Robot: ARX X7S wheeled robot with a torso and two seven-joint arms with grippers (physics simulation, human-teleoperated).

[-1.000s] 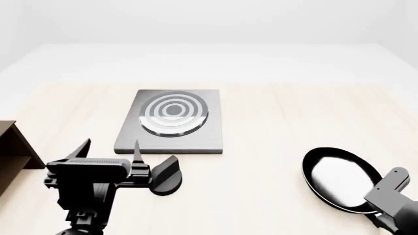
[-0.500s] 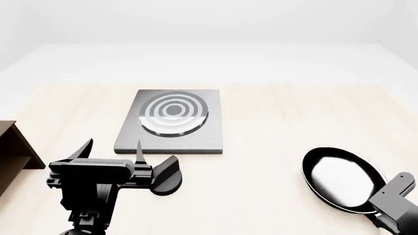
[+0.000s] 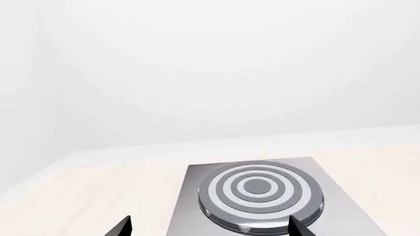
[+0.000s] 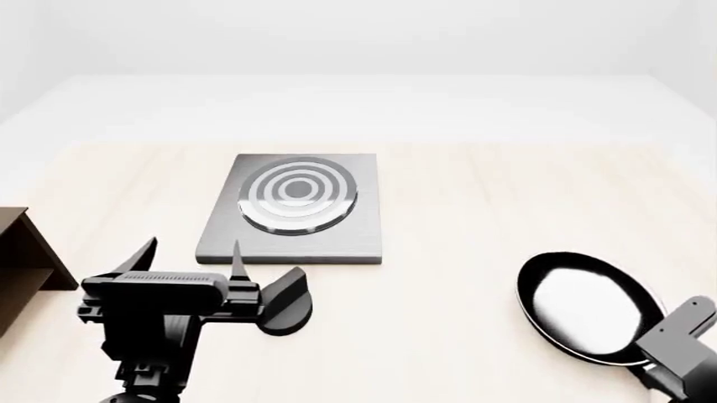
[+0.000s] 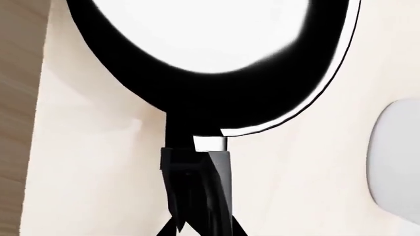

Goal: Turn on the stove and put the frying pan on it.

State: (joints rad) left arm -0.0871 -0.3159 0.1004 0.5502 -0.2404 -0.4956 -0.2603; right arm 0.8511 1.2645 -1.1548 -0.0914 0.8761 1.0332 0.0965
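Note:
The stove [image 4: 294, 210] is a grey square slab with a ringed burner, lying mid-table; it also shows in the left wrist view [image 3: 262, 196]. Its black knob [image 4: 284, 302] lies on the table in front of the slab. My left gripper [image 4: 188, 256] is open and empty, just left of the knob, with its fingertips [image 3: 121, 228] spread wide before the stove's near edge. The frying pan [image 4: 585, 306] sits at the front right, its inside shining pale. My right gripper [image 5: 200, 231] is shut on the pan's long black handle [image 5: 196, 182], close to the pan's rim.
A brown wooden shelf [image 4: 23, 252] stands at the left edge of the table. A pale rounded object [image 5: 397, 157] lies beside the pan in the right wrist view. Bare light wood lies between the stove and the pan.
My right wrist has drifted a little to the right and lower in the head view. The pan and my left gripper have barely shifted.

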